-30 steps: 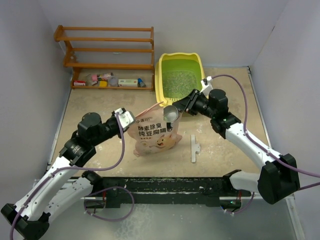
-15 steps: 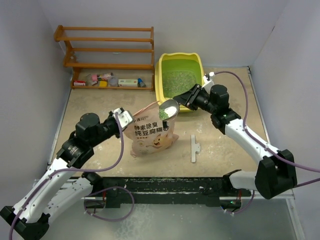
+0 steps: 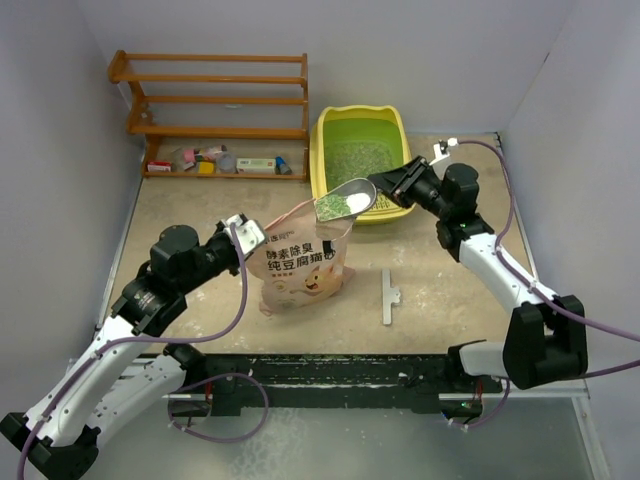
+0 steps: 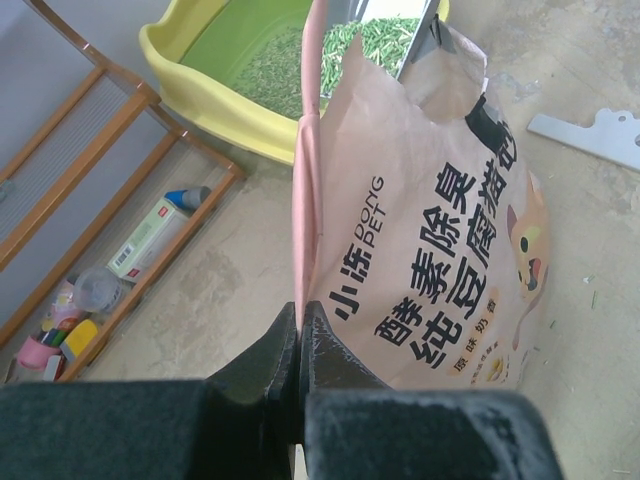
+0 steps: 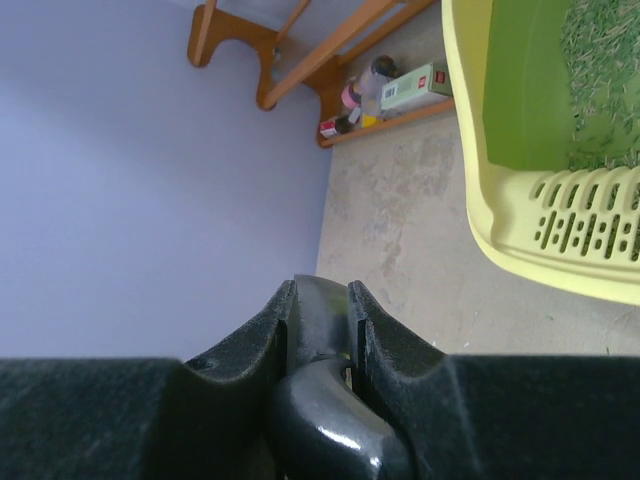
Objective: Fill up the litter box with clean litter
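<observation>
- Right fingers (image 5: 385,345) clamp the scoop (image 3: 345,202) handle; its clean litter (image 3: 333,206) hangs at the litter box (image 3: 402,130) near-left corner.
- Left fingers (image 4: 265,365) pinch the bag (image 3: 305,265), just before that box.
- Carry level over the basin, then tip.

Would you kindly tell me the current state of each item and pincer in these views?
litter box, partly filled
bag, standing, top open
scoop, loaded, held in the air over the bag
clean litter, some in the box, some in the scoop
left pincer, shut on the bag's edge
right pincer, shut on the scoop's handle
white strip, lying flat, untouched
</observation>
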Robot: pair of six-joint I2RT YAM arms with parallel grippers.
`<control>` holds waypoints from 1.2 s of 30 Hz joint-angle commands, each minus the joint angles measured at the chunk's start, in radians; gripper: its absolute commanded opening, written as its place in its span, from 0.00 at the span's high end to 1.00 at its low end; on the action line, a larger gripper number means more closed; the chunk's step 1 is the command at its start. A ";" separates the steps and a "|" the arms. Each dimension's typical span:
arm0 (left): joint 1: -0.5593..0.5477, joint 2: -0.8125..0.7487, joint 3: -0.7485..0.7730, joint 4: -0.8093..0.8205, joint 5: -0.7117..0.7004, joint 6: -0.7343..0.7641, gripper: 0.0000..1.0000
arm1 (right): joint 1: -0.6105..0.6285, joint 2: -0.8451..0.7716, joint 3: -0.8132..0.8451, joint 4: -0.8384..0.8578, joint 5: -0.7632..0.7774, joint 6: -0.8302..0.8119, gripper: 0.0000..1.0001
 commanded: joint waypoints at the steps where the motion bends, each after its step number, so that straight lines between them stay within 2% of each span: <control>1: 0.003 -0.029 0.059 0.180 -0.037 -0.003 1.00 | -0.030 -0.010 0.003 0.126 -0.058 0.065 1.00; 9: 0.003 -0.017 0.017 0.231 -0.034 -0.047 1.00 | -0.100 0.008 0.016 0.156 -0.080 0.099 1.00; 13: 0.003 -0.024 -0.020 0.252 -0.023 -0.073 1.00 | -0.135 0.055 0.073 0.157 -0.090 0.106 1.00; 15: 0.003 -0.029 -0.039 0.268 -0.017 -0.091 0.97 | -0.153 0.091 0.110 0.154 -0.099 0.103 1.00; 20: 0.004 -0.046 -0.088 0.300 -0.012 -0.106 0.94 | -0.193 0.214 0.302 0.112 -0.124 0.084 1.00; 22: 0.003 -0.056 -0.105 0.311 -0.016 -0.109 0.89 | -0.208 0.269 0.389 0.081 -0.130 0.065 1.00; 25: 0.004 -0.072 -0.131 0.327 -0.023 -0.105 0.80 | -0.216 0.361 0.573 -0.060 -0.126 -0.042 1.00; 27: 0.003 -0.079 -0.133 0.325 -0.025 -0.101 0.72 | -0.216 0.438 0.729 -0.172 -0.111 -0.125 1.00; 31: 0.003 -0.083 -0.142 0.336 -0.017 -0.109 0.64 | -0.216 0.561 0.965 -0.368 -0.061 -0.278 1.00; 36: 0.003 -0.093 -0.146 0.342 -0.015 -0.137 0.58 | -0.216 0.680 1.169 -0.494 0.012 -0.377 1.00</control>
